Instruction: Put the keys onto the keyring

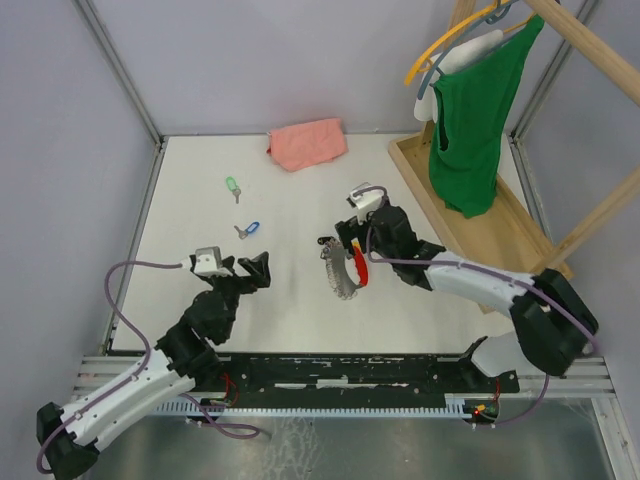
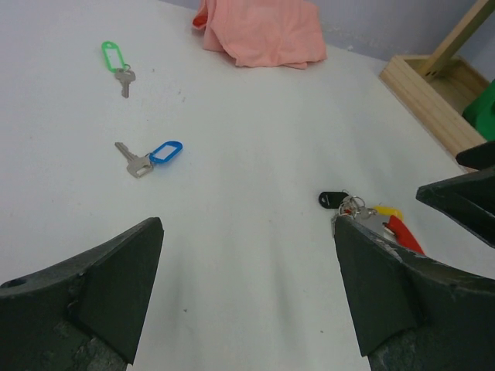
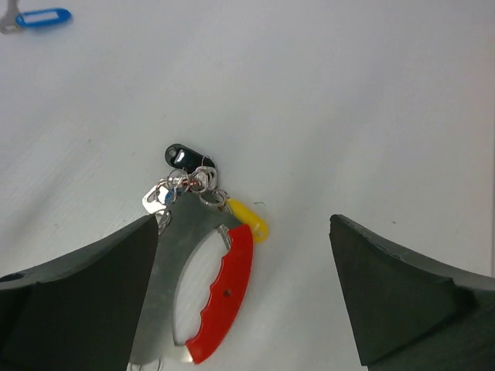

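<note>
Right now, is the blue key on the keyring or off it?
Off. The blue key lies alone on the table, well apart from the keyring and the keys bunched on it.

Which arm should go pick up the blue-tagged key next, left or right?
Left. The left end effector, open, sits nearer the blue-tagged key, with nothing between them. The right end effector, also open, hovers over the keyring, farther from that key.

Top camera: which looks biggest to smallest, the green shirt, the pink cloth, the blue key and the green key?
1. green shirt
2. pink cloth
3. blue key and green key: both tiny, about alike, so no ranking.
</note>
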`<action>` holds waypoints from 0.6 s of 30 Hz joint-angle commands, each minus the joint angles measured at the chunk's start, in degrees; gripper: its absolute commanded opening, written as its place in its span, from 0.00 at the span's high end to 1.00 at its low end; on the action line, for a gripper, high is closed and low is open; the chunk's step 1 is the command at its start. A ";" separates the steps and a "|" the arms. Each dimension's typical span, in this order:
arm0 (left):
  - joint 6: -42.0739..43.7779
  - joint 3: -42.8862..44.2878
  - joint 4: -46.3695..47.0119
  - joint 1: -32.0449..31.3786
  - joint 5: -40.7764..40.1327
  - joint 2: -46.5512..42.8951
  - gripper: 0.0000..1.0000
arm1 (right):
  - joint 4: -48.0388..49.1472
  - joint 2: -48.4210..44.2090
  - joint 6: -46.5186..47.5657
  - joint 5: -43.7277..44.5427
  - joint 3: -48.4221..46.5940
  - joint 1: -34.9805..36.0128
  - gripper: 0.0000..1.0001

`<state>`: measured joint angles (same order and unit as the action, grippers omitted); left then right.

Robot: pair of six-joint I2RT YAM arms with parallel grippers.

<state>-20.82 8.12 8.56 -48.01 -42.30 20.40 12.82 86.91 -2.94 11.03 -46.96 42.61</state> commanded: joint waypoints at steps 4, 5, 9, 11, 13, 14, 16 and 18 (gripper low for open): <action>-19.73 11.57 -18.95 0.20 -2.35 -9.66 0.01 | -15.88 -25.18 -15.50 8.17 3.68 0.11 0.00; -20.43 13.05 -21.60 0.22 -1.90 -10.85 0.01 | -20.01 -27.75 -16.04 8.92 2.93 0.13 0.00; -19.52 20.71 -30.65 0.20 0.93 -14.35 0.01 | -31.16 -37.05 -10.32 7.85 1.46 0.14 0.00; -17.98 24.20 -34.39 0.20 2.01 -15.52 0.01 | -34.85 -41.86 -10.19 8.47 1.77 0.12 0.00; -16.15 27.90 -37.74 0.16 2.74 -16.69 0.01 | -38.45 -46.84 -10.23 8.61 1.57 0.12 0.00; -15.07 29.58 -39.07 0.24 3.44 -17.32 0.01 | -40.04 -49.62 -10.54 8.97 1.48 0.16 0.00; -11.89 32.61 -41.12 0.19 4.51 -18.73 0.01 | -42.65 -54.99 -11.48 10.68 1.57 0.13 0.00; -9.11 34.67 -42.53 0.20 4.53 -20.17 0.01 | -45.28 -60.67 -12.53 13.12 1.45 0.11 0.00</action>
<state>-35.66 38.20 -27.81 -47.97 -39.31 2.55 -24.71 34.50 -13.52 19.03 -43.62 42.70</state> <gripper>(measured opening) 0.993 0.999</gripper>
